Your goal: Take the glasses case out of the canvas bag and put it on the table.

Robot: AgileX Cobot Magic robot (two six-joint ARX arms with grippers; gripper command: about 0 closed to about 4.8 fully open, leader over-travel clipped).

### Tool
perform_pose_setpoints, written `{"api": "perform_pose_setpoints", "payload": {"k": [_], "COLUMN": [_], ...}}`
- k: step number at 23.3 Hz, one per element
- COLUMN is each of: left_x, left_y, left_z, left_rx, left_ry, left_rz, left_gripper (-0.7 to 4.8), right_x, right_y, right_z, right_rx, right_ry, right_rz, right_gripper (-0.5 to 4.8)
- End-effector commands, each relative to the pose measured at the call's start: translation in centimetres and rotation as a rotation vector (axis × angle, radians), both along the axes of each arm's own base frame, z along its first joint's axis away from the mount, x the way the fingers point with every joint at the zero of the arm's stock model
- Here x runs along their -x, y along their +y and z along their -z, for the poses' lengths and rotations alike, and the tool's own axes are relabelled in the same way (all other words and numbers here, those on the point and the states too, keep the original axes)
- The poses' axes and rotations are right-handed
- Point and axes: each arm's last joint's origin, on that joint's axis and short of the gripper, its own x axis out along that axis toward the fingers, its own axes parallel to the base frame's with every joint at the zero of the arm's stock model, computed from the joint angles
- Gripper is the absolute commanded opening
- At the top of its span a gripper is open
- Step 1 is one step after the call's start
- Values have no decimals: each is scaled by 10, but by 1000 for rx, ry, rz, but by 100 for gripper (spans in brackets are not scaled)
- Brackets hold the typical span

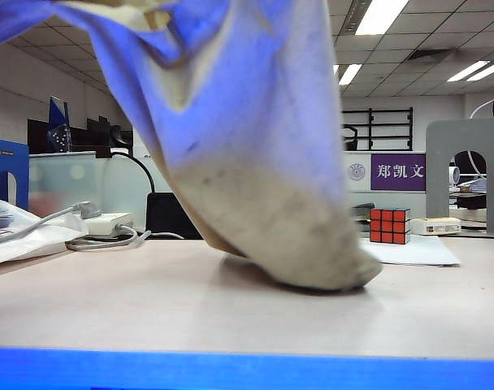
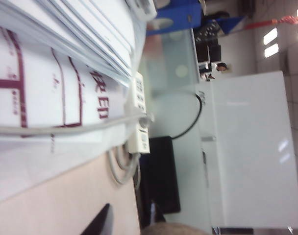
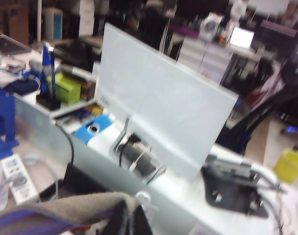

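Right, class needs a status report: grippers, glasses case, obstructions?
Right gripper shut on canvas bag, lifted. Left gripper unclear. Case unseen. Rubik's cube behind.

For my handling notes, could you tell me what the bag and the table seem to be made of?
The bag looks like soft matt cloth: it hangs in folds and slumps on the table. The table seems a smooth matt laminate or wood, pale beige; which one is unclear.
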Motion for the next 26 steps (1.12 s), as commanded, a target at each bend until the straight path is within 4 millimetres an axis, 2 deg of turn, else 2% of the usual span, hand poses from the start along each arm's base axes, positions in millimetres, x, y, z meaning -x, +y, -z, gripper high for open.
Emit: {"api": "perform_pose_setpoints", "payload": {"k": [1, 4, 6, 7, 8, 11, 12, 20, 26], "left_x": [0, 1, 1, 1, 1, 0, 0, 0, 3], "left_y": [1, 0, -1, -1, -1, -3, -3, -5, -6], "left_z": [8, 15, 19, 21, 22, 21, 18, -3, -20], "left_rx": [-17, -19, -7, 9, 33, 112, 132, 158, 45], "left_ry": [53, 73, 78, 74, 60, 2, -27, -234, -386], "left_rz": [0, 16, 50, 65, 73, 117, 119, 182, 263], "left_gripper": [107, 107, 111, 134, 178, 425, 479, 479, 479], "right_x": [26, 24, 16, 8, 5, 3, 3, 2, 1], "right_y": [-16, -14, -9, -4, -1, 14, 20, 74, 115], "right_z": [-23, -9, 6, 10, 12, 16, 18, 34, 51], "right_rx": [-67, -43, -38, -62, -93, -101, -92, -46, -4], "right_ry": [-150, -8, 130, 167, 198, 230, 241, 310, 370], "right_rz": [71, 29, -20, -49, -84, -218, -223, -373, -470], "right_gripper": [-3, -3, -2, -2, -2, -3, -3, -3, -3]}}
